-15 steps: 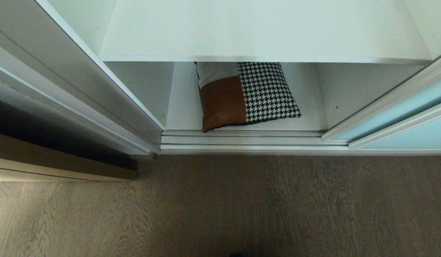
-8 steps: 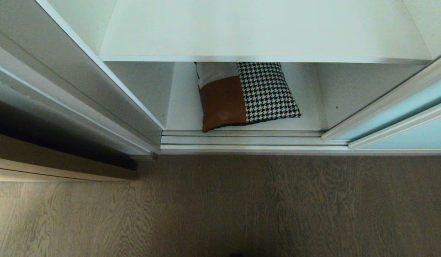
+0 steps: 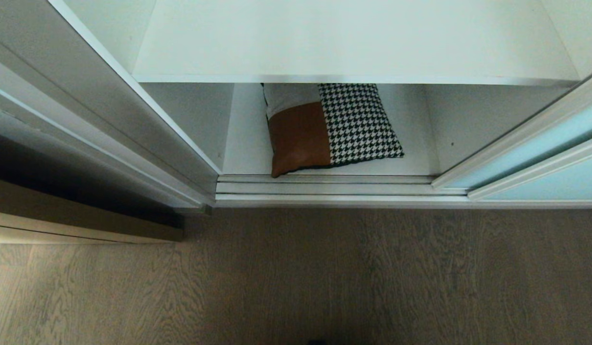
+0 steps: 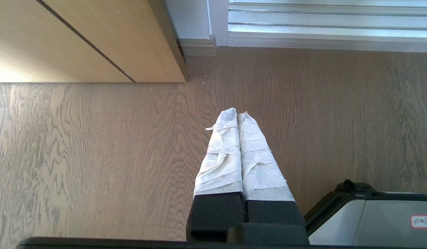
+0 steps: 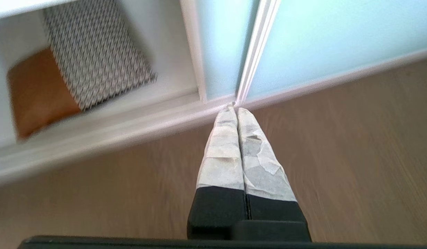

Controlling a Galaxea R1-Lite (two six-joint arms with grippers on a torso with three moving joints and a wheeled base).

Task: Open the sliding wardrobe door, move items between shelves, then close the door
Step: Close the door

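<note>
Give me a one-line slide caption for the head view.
Sliding wardrobe door open at right; patchwork cushion on the bottom shelf under an upper shelf; no hand in view.

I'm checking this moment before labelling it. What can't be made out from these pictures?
- Cushion: its far edge is hidden under the upper shelf in the head view; blurred in the right wrist view.
- Sliding wardrobe door: cut off by the head view's right edge, so its full extent is unseen.
- Left gripper and right gripper: neither appears in the head view, so their place relative to the wardrobe is unclear.
</note>
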